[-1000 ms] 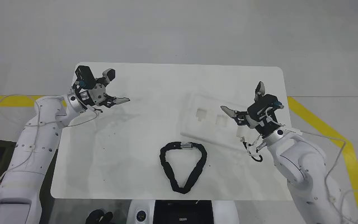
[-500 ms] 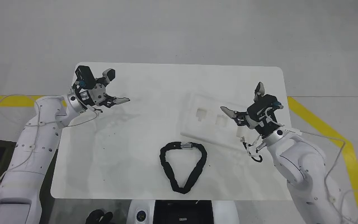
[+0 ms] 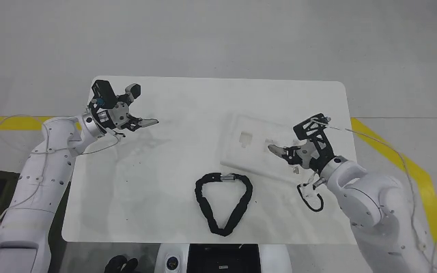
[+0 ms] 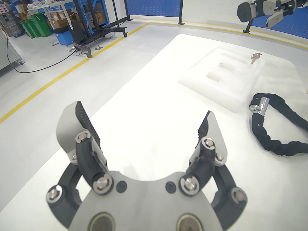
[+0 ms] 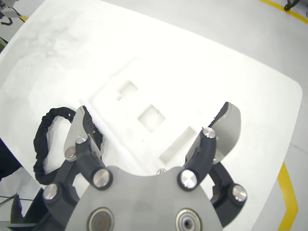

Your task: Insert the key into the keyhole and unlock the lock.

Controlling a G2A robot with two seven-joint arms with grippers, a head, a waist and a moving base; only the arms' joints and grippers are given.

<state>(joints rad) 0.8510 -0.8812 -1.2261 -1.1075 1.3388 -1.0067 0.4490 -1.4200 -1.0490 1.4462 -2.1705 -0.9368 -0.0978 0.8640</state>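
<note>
The right gripper (image 5: 154, 110) is hanging above the right end of the white foam tray (image 5: 113, 111). Its 2 fingers are spreading wide and are carrying nothing. The key (image 4: 255, 57) is lying flat on the tray's top face, near the right edge and just beside the long slot. No finger is touching it. The tray is showing 3 recesses, 2 square ones and 1 long slot. It is sitting on the right half of the white table (image 3: 171, 170), slanting against the table's edges.

On the robot's side of the tray, the lock (image 3: 220, 231) is lying on the table. It is a chain in a black fabric sleeve, closing into a loop. Its short metal barrel (image 4: 262, 104) is facing the tray, resting near the tray's edge but apart from it. Which end of the barrel is carrying the keyhole I cannot tell.

The left gripper (image 4: 142, 109) is hovering over the far left part of the table, well apart from the lock, the tray and the key. Its 2 fingers are also standing wide apart, holding nothing, and are pointing across the table toward the tray.
</note>
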